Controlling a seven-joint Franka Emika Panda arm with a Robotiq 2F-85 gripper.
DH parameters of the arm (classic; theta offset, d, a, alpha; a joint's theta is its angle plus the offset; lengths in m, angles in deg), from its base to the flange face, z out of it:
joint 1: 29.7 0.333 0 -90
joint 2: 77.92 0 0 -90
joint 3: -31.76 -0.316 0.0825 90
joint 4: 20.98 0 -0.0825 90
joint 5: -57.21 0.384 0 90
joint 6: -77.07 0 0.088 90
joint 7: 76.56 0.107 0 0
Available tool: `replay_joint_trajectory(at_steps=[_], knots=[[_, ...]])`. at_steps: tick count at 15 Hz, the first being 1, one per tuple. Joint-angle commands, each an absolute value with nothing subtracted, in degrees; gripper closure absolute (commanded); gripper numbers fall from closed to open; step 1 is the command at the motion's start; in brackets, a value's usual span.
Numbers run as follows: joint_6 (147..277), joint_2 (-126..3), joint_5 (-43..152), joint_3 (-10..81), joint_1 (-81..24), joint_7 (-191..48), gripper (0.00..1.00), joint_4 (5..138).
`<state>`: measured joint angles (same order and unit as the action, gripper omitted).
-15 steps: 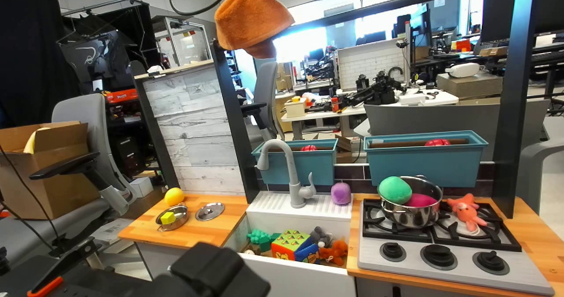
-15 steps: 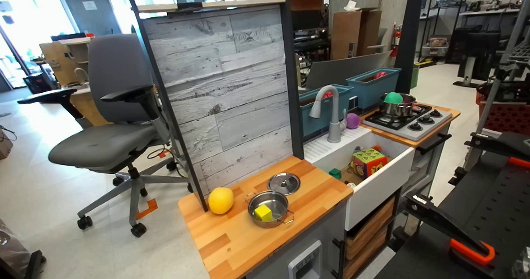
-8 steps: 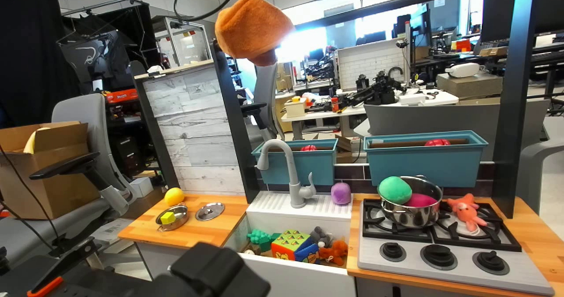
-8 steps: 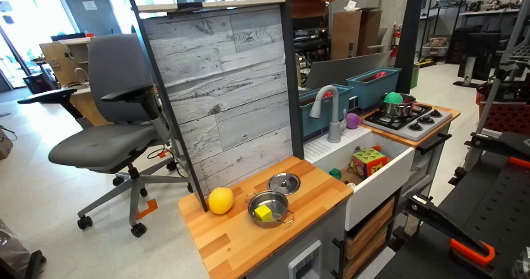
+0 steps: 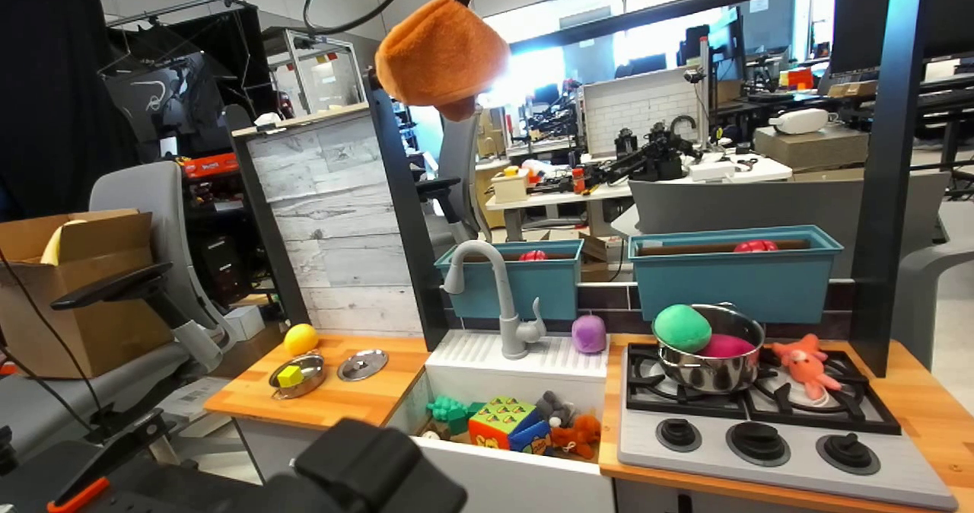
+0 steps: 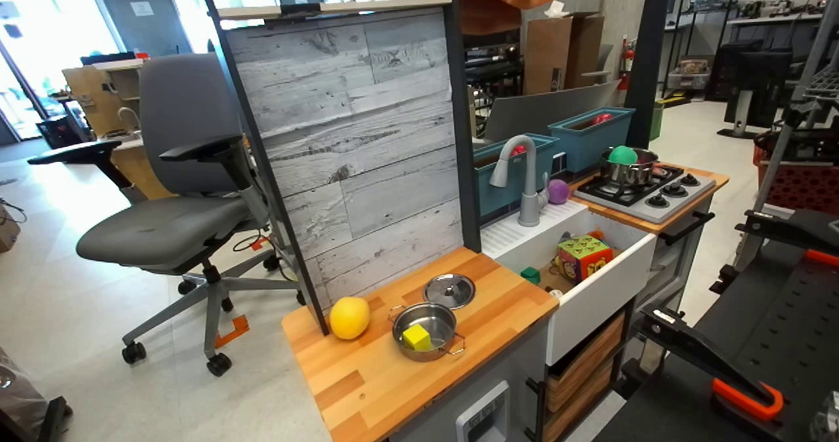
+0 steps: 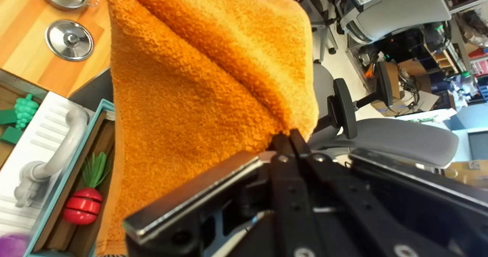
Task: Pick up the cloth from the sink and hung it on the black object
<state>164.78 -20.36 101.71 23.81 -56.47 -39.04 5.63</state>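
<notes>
Cloth [image 7: 183,97]: fuzzy, orange, hanging in the air near 12 o'clock, by the top edge, in both exterior views; in the wrist view it spreads from the centre toward 10 o'clock.
Gripper [image 7: 289,137]: black, filling the wrist view around 5 o'clock.
Fingers [image 7: 285,180]: clenched, tips almost together, the cloth pinched between them near one edge.
Black bar [image 5: 685,7]: in an exterior view, stretching toward 2 o'clock; one end is lost in glare beside the cloth, so whether the two touch cannot be told.
Sink [image 5: 494,380]: white, well below the cloth, near 6 o'clock from it; inside lie a printed cube [image 5: 506,425], a green toy [image 5: 447,412] and an orange plush [image 5: 580,433].
Faucet [image 5: 508,311]: grey, arched, at 12 o'clock from the sink.
Stove [image 5: 804,444]: at 3 o'clock from the sink, bearing a steel pot [image 5: 704,376] with a green ball [image 5: 682,328] and a pink toy [image 5: 727,345] in it.
Wooden counter [image 5: 358,400]: at 9 o'clock from the sink, bearing a lid [image 5: 363,364], a pan [image 5: 310,383] with a yellow block [image 5: 290,377] inside, and a yellow ball [image 5: 300,339] at 12 o'clock from the pan.
</notes>
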Motion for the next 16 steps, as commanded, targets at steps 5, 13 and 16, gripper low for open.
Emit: replay_joint_trajectory(at_steps=[5,13,16], knots=[[167.31,-17.66,101.56,24.24,-59.5,-29.84,0.99,2.68],[169.77,-16.82,101.58,23.89,-61.24,-25.04,0.99,2.64],[169.32,-16.79,101.41,23.82,-61.25,-24.7,0.89,2.63]])
